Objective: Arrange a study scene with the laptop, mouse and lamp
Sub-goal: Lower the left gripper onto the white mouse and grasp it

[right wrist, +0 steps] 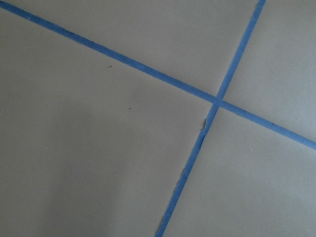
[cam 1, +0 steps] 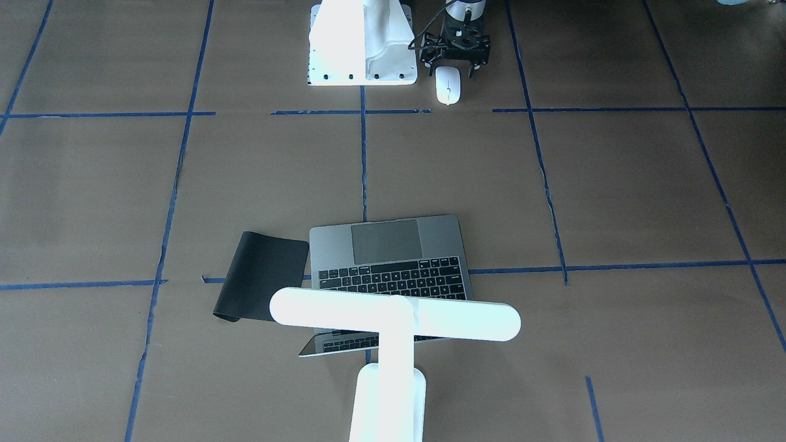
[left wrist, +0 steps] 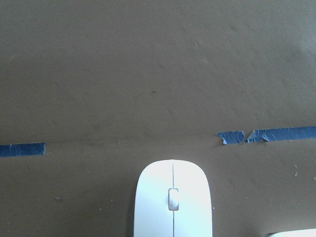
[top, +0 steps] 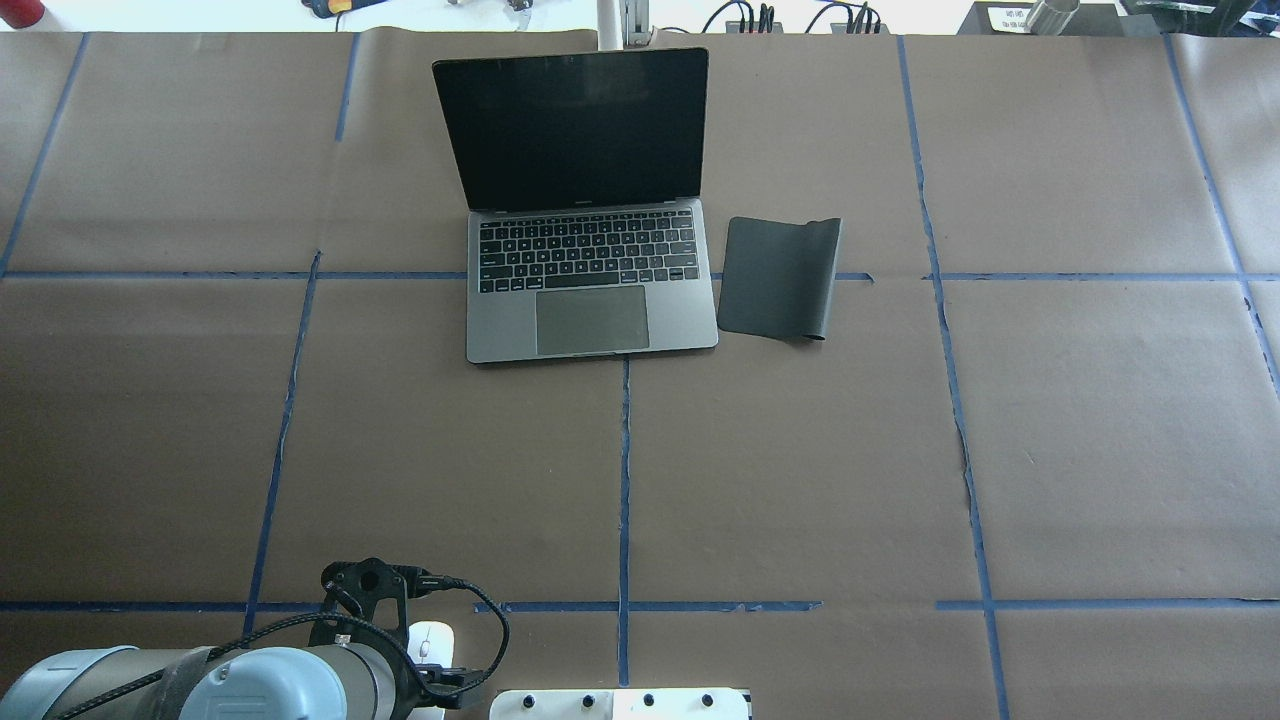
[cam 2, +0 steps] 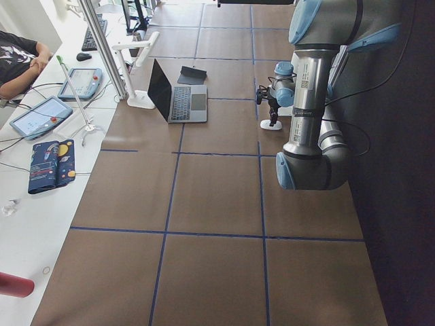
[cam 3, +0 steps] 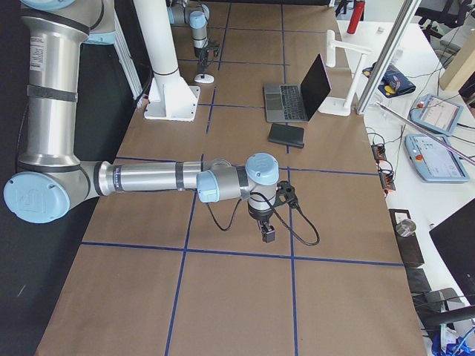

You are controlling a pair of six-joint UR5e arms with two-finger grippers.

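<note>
1. Nearest the robot's base, the mouse (cam 1: 448, 85) lies flat on the brown-papered table (cam 1: 614, 184). It is just beside the white pedestal (cam 1: 362, 43), on the robot's left of it.
2. The left gripper (cam 1: 454, 61) hangs pointing down over the mouse's near end, jaws apart. I cannot tell whether it touches the mouse. Its wrist camera shows the mouse centred at the bottom edge.
3. The right gripper (cam 3: 267, 233) hovers well above the paper by a crossing of blue tape (cam 3: 291, 258), well apart from the task's things. I cannot tell whether its jaws are apart or together.
4. Farther out, the laptop (top: 590, 290) sits open near the table's middle line. Its keyboard faces the robot and its screen is dark.
5. A black mat (top: 778, 278) lies just beside the laptop's right edge, and the mat's outer edge is curled up.
6. Farthest out, the lamp (cam 1: 393, 316) stands behind the laptop's screen. Its bar head is level and runs along the lid's width.
</note>
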